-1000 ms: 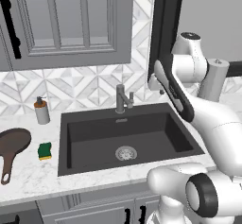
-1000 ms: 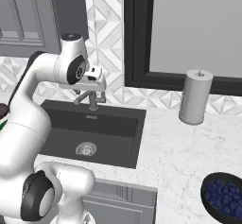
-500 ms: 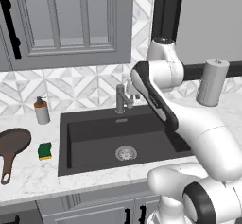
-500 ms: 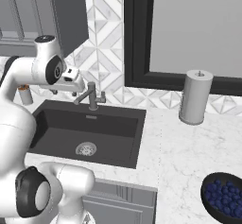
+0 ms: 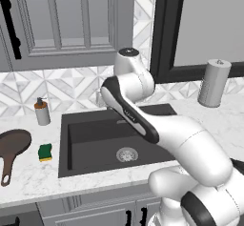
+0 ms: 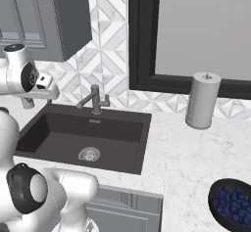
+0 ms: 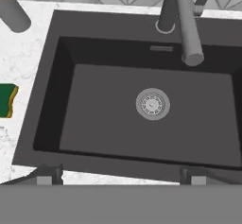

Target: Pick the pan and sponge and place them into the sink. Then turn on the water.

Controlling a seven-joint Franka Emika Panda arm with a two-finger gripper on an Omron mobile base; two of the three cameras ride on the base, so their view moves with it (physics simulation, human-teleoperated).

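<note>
Left base view: pan (image 5: pixel 13 146) and sponge (image 5: pixel 45 152) lie on the desk's left edge, sink (image 5: pixel 90 146) bare, no water; tool (image 7: pixel 122 175) spread, holding nothing

I see a white marble counter (image 6: pixel 186 152) along a wall of grey-and-white geometric tile (image 6: pixel 110 55). Grey panelled upper cabinets (image 5: pixel 66 20) hang at the left, one with a long black handle (image 5: pixel 10 22). Right of them sits a window (image 6: pixel 196 30) in a thick black frame (the pane reads as flat grey). Below the counter I can see grey cabinet fronts (image 6: pixel 125 211) with small dark pulls (image 5: pixel 127 215). The light is even and soft, with hardly any shadow on the counter.
</note>
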